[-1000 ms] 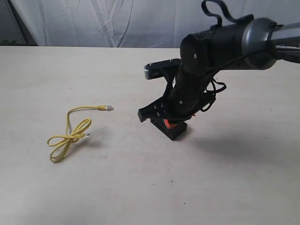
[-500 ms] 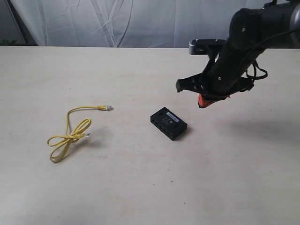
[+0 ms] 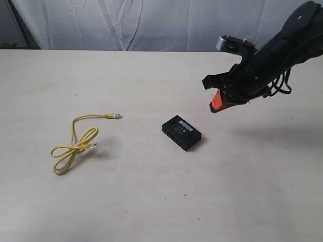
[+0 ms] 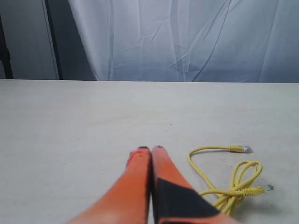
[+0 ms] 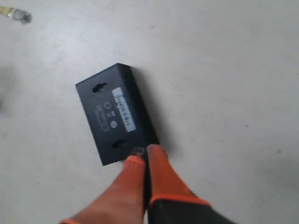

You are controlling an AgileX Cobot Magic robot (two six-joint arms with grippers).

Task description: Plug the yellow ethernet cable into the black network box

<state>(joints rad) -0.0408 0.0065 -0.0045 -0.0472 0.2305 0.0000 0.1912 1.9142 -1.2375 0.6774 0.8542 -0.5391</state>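
Observation:
The yellow ethernet cable (image 3: pixel 75 142) lies loosely looped on the table at the left, one plug (image 3: pixel 116 116) pointing right. In the left wrist view the yellow ethernet cable (image 4: pixel 233 179) lies beside my left gripper (image 4: pixel 150 149), whose orange fingers are shut and empty. The black network box (image 3: pixel 181 132) rests flat in the table's middle, ports facing the front. My right gripper (image 3: pixel 214 108) hangs in the air up and to the right of the box, shut and empty. In the right wrist view the black network box (image 5: pixel 114 113) with its white label lies beyond the right gripper (image 5: pixel 145 155).
A pale tabletop (image 3: pixel 151 201) spreads out around both objects. White cloth (image 3: pixel 141 22) hangs behind the table's far edge. The left arm does not appear in the exterior view.
My right arm has lifted off the black network box and swung up and to the right, uncovering it. The box and the cable have not moved.

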